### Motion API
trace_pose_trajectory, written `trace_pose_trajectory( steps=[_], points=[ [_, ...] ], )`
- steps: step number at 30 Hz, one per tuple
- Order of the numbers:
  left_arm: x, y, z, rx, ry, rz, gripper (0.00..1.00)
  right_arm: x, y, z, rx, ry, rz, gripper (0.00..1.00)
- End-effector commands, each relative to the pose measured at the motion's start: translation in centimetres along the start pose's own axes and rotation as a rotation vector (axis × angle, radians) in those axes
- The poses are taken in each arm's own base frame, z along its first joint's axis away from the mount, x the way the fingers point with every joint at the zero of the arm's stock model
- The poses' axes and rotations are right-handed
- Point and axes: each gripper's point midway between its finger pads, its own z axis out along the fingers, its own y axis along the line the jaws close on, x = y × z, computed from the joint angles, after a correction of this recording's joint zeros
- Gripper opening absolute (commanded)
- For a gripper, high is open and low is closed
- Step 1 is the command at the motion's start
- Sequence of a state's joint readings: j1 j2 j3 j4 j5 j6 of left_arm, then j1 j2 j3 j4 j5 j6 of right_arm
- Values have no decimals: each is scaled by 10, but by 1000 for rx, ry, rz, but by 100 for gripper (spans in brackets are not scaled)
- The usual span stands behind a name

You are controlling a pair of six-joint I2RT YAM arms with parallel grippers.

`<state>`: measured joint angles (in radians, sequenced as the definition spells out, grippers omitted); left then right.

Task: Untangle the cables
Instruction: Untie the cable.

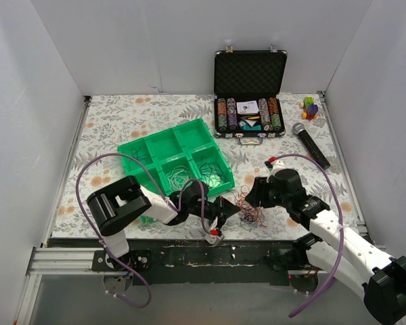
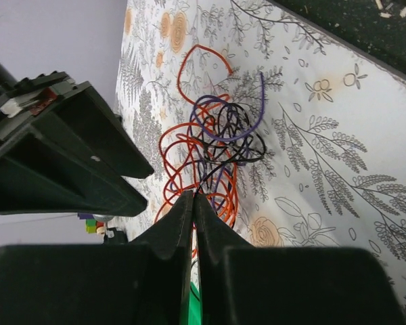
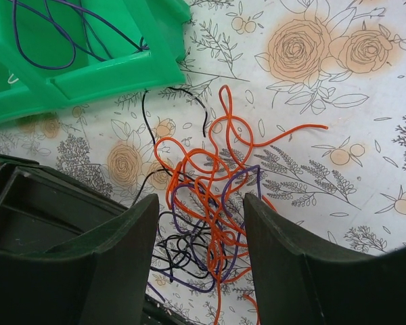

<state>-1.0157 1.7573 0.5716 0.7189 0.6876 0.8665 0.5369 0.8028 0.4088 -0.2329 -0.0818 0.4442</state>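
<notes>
Currently, my left gripper [image 2: 193, 196]: black two-finger jaws pressed tight together, tips low over the wire clump. A black strand runs right up to the tips, but I cannot tell whether it is pinched.
My right gripper [image 3: 199, 203]: jaws spread wide, one finger [image 3: 122, 257] on each side of the clump in its own wrist view. I cannot tell whether it touches the wires.
Cables: very thin flexible cables [image 3: 213, 196] in orange-red, violet and black, knotted into one loose clump. It lies flat on the table between my two grippers, close to the near edge [image 1: 247, 208].
Stray ends: one orange-red loop and one violet arc stick out of the clump [image 2: 203, 135]. A black end reaches close to the tray wall.
Tray: bright green plastic tray with six compartments [image 1: 155, 133]. It sits just beyond and to the left of the clump, its near corner beside it.
Tray contents: a violet strand [image 3: 47, 51] is looped in the corner compartment nearest the clump. Thin pale strands show in other compartments from above.
Surface: white floral-print tabletop [image 1: 108, 128] with orange roses.
Far side: open black carrying case [image 1: 250, 71] holding rows of chips, lid upright.
Right of case: black handheld microphone [image 1: 312, 147] lying flat, and a small multicoloured block toy [image 1: 310, 107] near the far right corner.
</notes>
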Motion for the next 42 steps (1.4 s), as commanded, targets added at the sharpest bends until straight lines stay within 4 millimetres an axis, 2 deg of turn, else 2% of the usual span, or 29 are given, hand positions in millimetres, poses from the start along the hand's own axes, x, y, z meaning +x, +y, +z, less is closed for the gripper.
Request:
trace_pose_trajectory(
  steps=[1, 7, 14, 23, 26, 31, 32, 34, 38, 40, 42],
  points=[
    [-12, 36, -13, -79, -18, 20, 0, 5, 1, 5, -28, 3, -3, 61],
    [-23, 71, -37, -169, 19, -128, 0, 21, -5, 12, -23, 43, 18, 60],
    [-26, 160, -79, -405, 121, -315, 0, 41, -15, 21, 2, 92, 47, 55],
    [-44, 232, -121, -598, 132, -375, 0, 49, -29, 24, 93, 112, 66, 49],
    [-50, 272, -140, -697, 142, -351, 0, 48, -40, 24, 162, 104, 73, 42],
    [-64, 332, -178, -835, 168, -326, 0, 48, -49, 25, 222, 98, 89, 22],
    [-68, 340, -183, -844, 167, -321, 0, 49, -51, 25, 235, 98, 92, 17],
    [-78, 353, -192, -851, 154, -315, 0, 47, -55, 25, 263, 88, 103, 1],
    [-93, 377, -211, -902, 139, -289, 0, 44, -63, 20, 318, 70, 122, 1],
    [-98, 396, -225, -960, 148, -273, 0, 45, -66, 19, 344, 77, 135, 1],
    [-109, 424, -246, -1048, 133, -253, 0, 45, -68, 17, 366, 71, 147, 1]
  ],
)
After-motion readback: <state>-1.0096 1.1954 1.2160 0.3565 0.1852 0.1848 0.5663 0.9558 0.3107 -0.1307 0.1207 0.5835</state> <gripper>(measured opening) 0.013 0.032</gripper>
